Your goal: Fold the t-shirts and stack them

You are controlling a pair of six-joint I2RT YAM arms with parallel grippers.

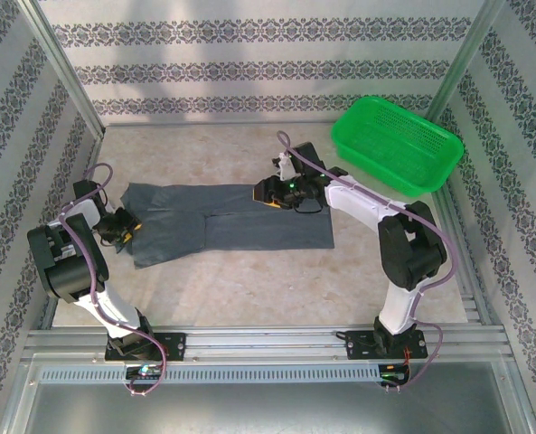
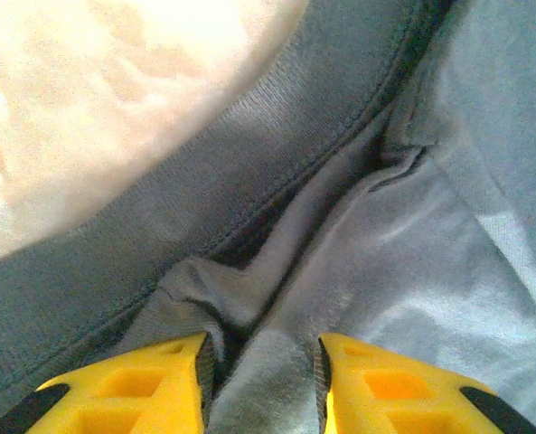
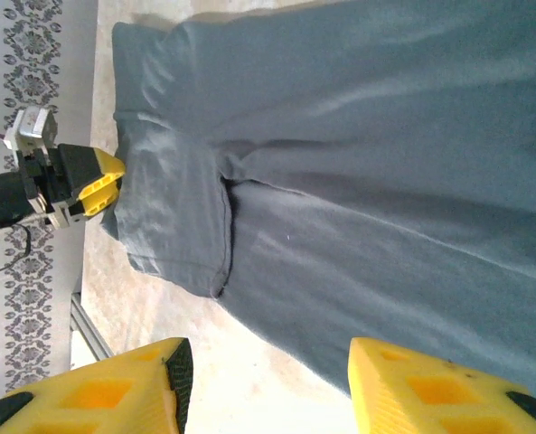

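My left gripper (image 2: 260, 353) sits low at the collar end of the grey t-shirt (image 1: 227, 221), fingers a bit apart with a ridge of cloth bunched between them. Honestly can't tell if it's pinching that or just straddling it. My right gripper (image 3: 268, 362) hangs over the shirt's far edge, jaws wide, nothing in them. Shirt lies flat on the table (image 1: 249, 289), a bit left of centre, well apart from the green basket (image 1: 399, 145) in the far right corner.
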